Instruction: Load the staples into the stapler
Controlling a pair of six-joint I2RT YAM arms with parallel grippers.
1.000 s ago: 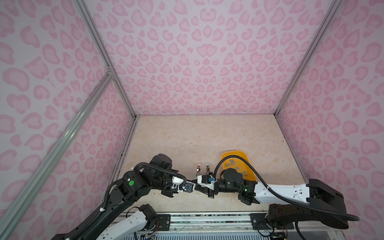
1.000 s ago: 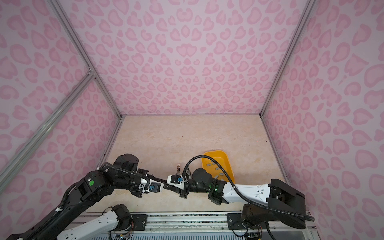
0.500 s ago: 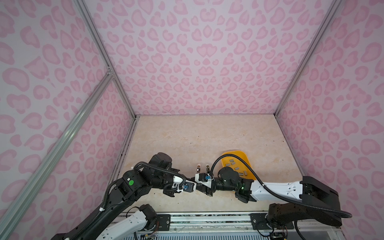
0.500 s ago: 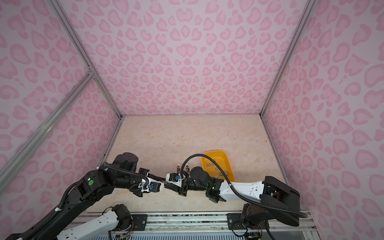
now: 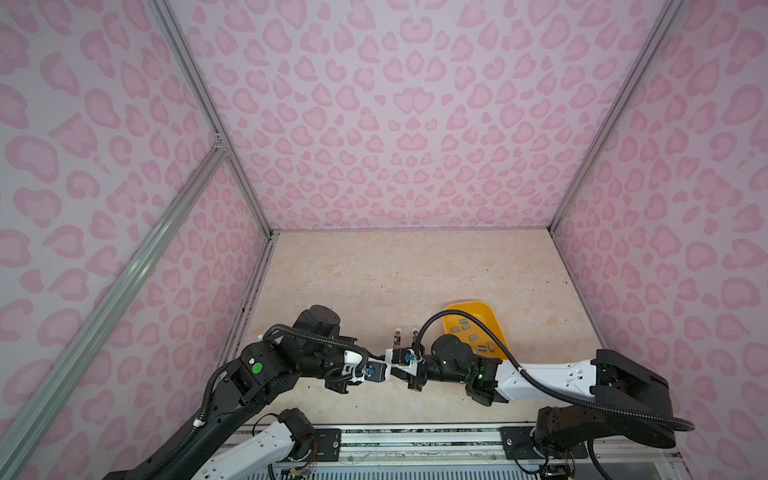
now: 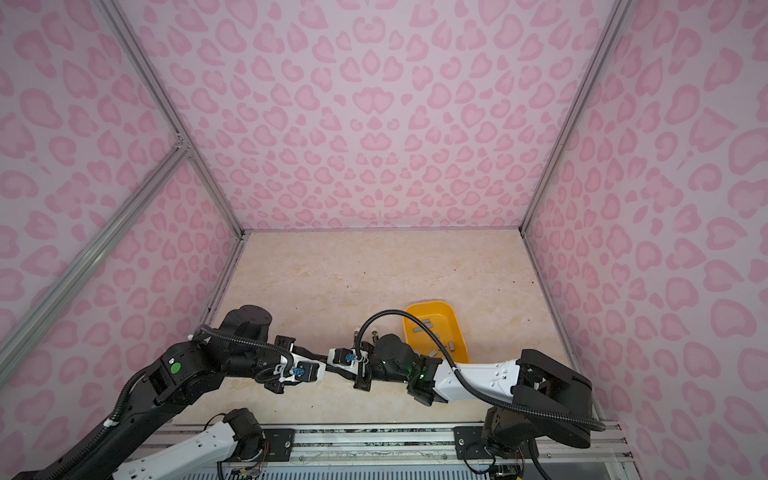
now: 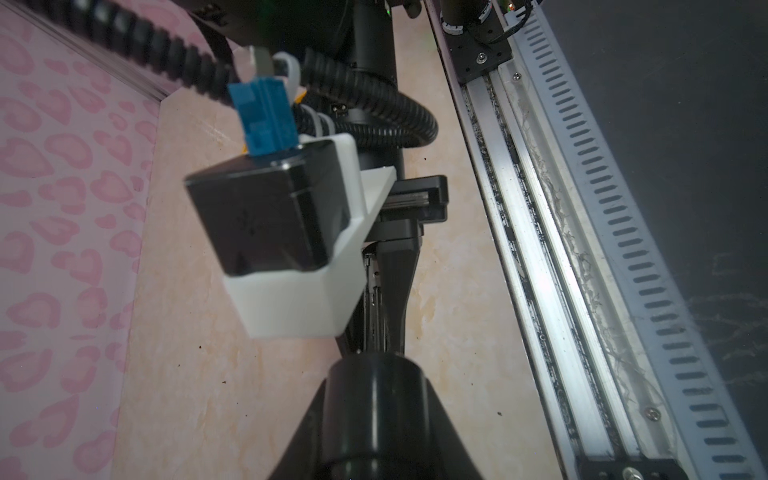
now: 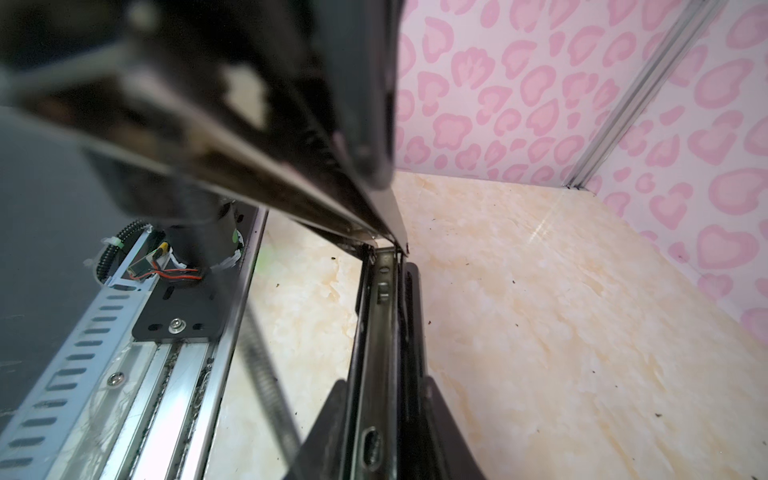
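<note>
**Stapler held open btwn both arms; no staples loaded yet.**

R gripper (image 8: 382,399) has its fingers closed snug on either side of the stapler (image 8: 376,324) base, pinning the metal channel. L gripper (image 7: 374,386) is closed too, apparently on the black lid (image 8: 365,91), which is swung up off the hinge, prob. to keep the channel exposed for loading. Can't tell if a strip already sits in the channel. The staples (image 5: 462,332) lie loose in the yellow tray (image 5: 478,318), just beyond the R wrist twd the back wall, and neither grip holds any. Vs a sec ago, the R arm's wrist & elbow sit a bit further twd the L arm. L arm, tray & staples look approx. unchanged.
</note>
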